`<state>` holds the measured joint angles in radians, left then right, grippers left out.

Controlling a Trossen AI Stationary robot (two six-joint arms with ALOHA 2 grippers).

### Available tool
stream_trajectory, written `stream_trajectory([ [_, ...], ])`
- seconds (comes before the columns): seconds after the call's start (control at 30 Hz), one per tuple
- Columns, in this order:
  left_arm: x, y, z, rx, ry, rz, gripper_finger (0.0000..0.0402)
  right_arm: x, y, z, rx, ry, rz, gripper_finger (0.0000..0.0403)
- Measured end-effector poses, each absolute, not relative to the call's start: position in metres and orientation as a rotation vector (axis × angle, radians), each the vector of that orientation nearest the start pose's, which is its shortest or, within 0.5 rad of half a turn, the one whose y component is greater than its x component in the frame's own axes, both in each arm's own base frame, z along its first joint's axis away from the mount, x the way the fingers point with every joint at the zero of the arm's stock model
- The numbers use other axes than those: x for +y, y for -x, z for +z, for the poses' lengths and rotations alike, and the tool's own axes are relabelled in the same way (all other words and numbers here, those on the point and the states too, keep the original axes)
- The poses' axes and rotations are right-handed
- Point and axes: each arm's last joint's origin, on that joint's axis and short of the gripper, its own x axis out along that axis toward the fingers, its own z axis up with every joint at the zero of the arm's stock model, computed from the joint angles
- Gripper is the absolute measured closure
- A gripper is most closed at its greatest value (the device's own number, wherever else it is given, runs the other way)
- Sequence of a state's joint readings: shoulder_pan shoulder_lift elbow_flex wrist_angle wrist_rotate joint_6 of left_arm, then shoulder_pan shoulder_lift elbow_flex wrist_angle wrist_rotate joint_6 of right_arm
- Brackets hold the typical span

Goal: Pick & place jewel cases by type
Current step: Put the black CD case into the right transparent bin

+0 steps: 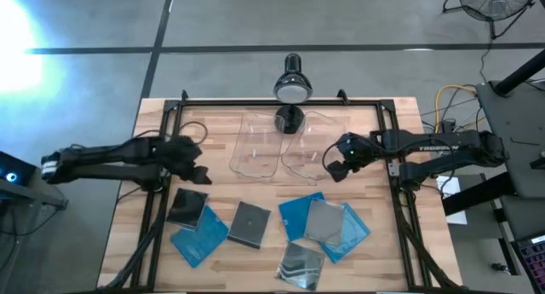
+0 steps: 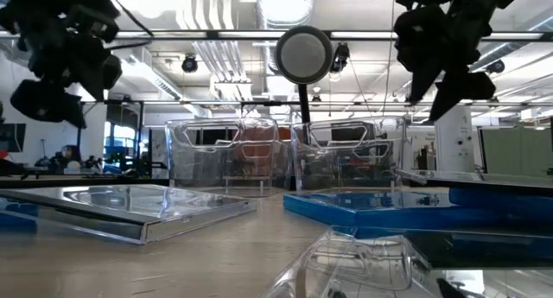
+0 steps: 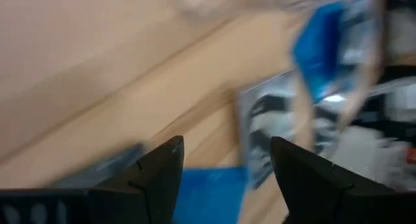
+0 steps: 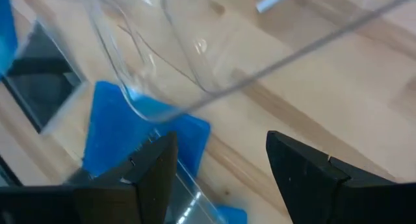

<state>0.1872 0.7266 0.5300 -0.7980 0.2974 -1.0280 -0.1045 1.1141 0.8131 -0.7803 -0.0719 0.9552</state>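
A grey concrete floor [image 1: 255, 17] fills the upper part of the high view, crossed by dark seam lines, with strong glare at the upper left. A standing fan [image 1: 492, 2] sits at the upper right corner. In the low view, white ceiling ducts [image 2: 207, 22] run overhead, and what may be desks show at far left

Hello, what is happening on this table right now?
Two robot arms are sorting jewel cases into two clear bins. Both bins look empty, and the blue, dark and silvery cases all lie along the near part of the table. The right gripper hangs open and empty above the right bin's edge. The left gripper, also open and empty, hovers above the dark case on the left.
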Motion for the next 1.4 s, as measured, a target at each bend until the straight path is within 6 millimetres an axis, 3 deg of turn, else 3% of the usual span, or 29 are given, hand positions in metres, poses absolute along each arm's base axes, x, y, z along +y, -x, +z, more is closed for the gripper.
stream_trajectory([
  [0.17, 0.016, -0.145, 0.212, 1.150, 1.083, 0.456, 0.0188, -0.015, -0.196, 0.237, 1.038, -0.942, -0.556, 0.0175],
  [0.3, 0.016, -0.163, 0.211, 1.198, 1.082, 0.366, 0.0188, -0.013, -0.194, 0.235, 1.067, -0.959, -0.540, 0.0175],
  [0.63, 0.019, -0.211, 0.200, 1.074, 1.108, 0.099, 0.0188, 0.008, -0.179, 0.220, 1.288, -1.018, -0.519, 0.0175],
  [0.93, 0.015, -0.216, 0.188, 1.149, 1.087, 0.069, 0.0188, 0.028, -0.181, 0.205, 1.274, -0.782, -0.313, 0.0175],
  [1.4, 0.005, -0.216, 0.189, 1.169, 1.098, 0.071, 0.0188, 0.029, -0.187, 0.168, 1.096, -0.634, -0.076, 0.0174],
])
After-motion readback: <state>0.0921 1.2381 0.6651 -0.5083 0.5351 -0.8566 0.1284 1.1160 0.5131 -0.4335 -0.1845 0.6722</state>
